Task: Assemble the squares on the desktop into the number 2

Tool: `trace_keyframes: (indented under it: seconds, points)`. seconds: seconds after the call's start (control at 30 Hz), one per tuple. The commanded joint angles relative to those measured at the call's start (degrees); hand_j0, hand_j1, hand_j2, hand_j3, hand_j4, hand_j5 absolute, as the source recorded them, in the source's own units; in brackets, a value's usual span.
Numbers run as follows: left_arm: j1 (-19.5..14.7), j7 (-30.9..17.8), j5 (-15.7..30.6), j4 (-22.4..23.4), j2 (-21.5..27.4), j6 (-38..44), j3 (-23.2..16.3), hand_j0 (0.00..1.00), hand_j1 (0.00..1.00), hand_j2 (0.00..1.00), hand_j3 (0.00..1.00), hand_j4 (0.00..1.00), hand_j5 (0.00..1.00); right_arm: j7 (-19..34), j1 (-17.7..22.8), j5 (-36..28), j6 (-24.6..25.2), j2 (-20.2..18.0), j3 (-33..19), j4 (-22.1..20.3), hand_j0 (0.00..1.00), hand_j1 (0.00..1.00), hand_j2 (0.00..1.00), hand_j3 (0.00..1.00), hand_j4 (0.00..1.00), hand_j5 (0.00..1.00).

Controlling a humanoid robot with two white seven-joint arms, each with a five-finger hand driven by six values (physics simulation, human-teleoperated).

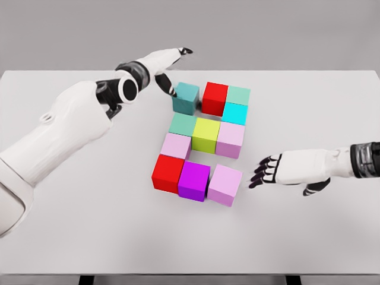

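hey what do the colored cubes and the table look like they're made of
It's a simulator render, so this is only a guess from the look. The cubes, such as the yellow-green cube and the red cube, look like matte plastic or painted wood: flat uniform color, no grain or glare. The table looks like smooth matte white laminate.

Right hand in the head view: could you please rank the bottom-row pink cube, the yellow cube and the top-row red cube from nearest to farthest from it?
From the right hand:
1. Pink cube, bottom row, right end.
2. Yellow cube, middle row, centre.
3. Red cube, top row, at the far side.
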Motion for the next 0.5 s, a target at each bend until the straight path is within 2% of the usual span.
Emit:
trace_keyframes:
  seconds: [0.0, 0.03, 0.07, 0.13, 0.17, 0.2, 0.23, 0.27, 0.3, 0.37, 0.43, 0.47]
  points:
    - [0.0, -0.02, 1.32, -6.15, 8.9, -2.4, 0.1, 1.0, 1.0, 1.0, 1.0, 1.0, 1.0, -0.02, -0.09, -1.7, 0.14, -1.01, -0.56, 0.74, 1.0, 1.0, 1.0, 1.0, 1.0, 1.0]
    - [0.0, -0.03, 1.58, -7.2, 10.84, -2.48, 0.01, 1.0, 1.0, 1.0, 1.0, 1.0, 1.0, -0.02, -0.18, -2.4, 0.14, -1.01, -0.56, 1.0, 1.0, 1.0, 1.0, 1.0, 1.0, 1.0]
    - [0.0, -0.03, 1.94, -10.11, 14.88, -2.92, -0.25, 1.0, 1.0, 1.0, 1.0, 1.0, 1.0, -0.02, -0.18, -2.67, 0.14, -1.01, -0.56, 1.09, 1.0, 1.0, 1.0, 1.0, 1.0, 1.0]
    - [0.0, 0.06, 1.94, -11.07, 18.93, -4.24, -0.61, 1.0, 1.0, 1.0, 1.0, 1.0, 1.0, -0.02, -0.18, -2.67, 0.14, -0.75, -0.47, 1.0, 1.0, 1.0, 1.0, 1.0, 1.0, 1.0]
    - [0.0, 0.06, 1.85, -14.58, 23.84, -9.58, -1.22, 1.0, 1.0, 1.0, 1.0, 1.0, 1.0, -0.02, 0.0, -2.58, 0.14, -0.4, -0.3, 0.91, 1.0, 1.0, 1.0, 1.0, 1.0, 1.0]
    - [0.0, 0.15, 1.59, -18.1, 28.58, -17.48, -3.85, 1.0, 1.0, 1.0, 1.0, 1.0, 1.0, -0.02, 0.0, -2.58, 0.14, -0.4, -0.3, 0.91, 1.0, 1.0, 1.0, 1.0, 1.0, 1.0]
    - [-0.09, 0.24, 1.85, -22.32, 36.93, -31.45, -5.44, 1.0, 1.0, 1.0, 1.0, 1.0, 1.0, -0.02, 0.0, -2.58, 0.14, -0.4, -0.21, 0.91, 1.0, 1.0, 1.0, 1.0, 1.0, 1.0]
    - [0.0, 0.33, 2.02, -24.43, 43.0, -45.25, -5.53, 1.0, 1.0, 1.0, 1.0, 1.0, 1.0, -0.02, 0.09, -2.58, 0.14, -0.4, -0.21, 0.91, 1.0, 1.0, 1.0, 1.0, 1.0, 1.0]
    - [0.0, 0.33, 2.64, -24.44, 44.86, -52.47, -5.53, 1.0, 1.0, 1.0, 1.0, 1.0, 1.0, -0.02, 0.09, -2.58, 0.14, -0.4, -0.21, 0.91, 1.0, 1.0, 1.0, 1.0, 1.0, 1.0]
    - [1.67, -0.03, 6.42, -24.09, 44.42, -53.83, -6.32, 1.0, 1.0, 1.0, 1.0, 1.0, 1.0, -0.02, 0.0, -2.67, 0.14, -0.4, -0.3, 0.91, 1.0, 1.0, 1.0, 1.0, 1.0, 1.0]
    - [2.72, -0.46, 6.95, -21.1, 40.91, -53.83, -6.41, 1.0, 1.0, 1.0, 1.0, 1.0, 1.0, -0.02, 0.09, -2.67, 0.14, -0.4, -0.3, 1.0, 1.0, 1.0, 1.0, 1.0, 1.0, 1.0]
    - [2.72, -1.78, 7.03, -17.94, 37.4, -53.29, -6.32, 1.0, 1.0, 1.0, 1.0, 1.0, 1.0, -0.02, 0.09, -2.67, 0.14, -0.4, -0.3, 0.91, 1.0, 1.0, 1.0, 1.0, 1.0, 1.0]
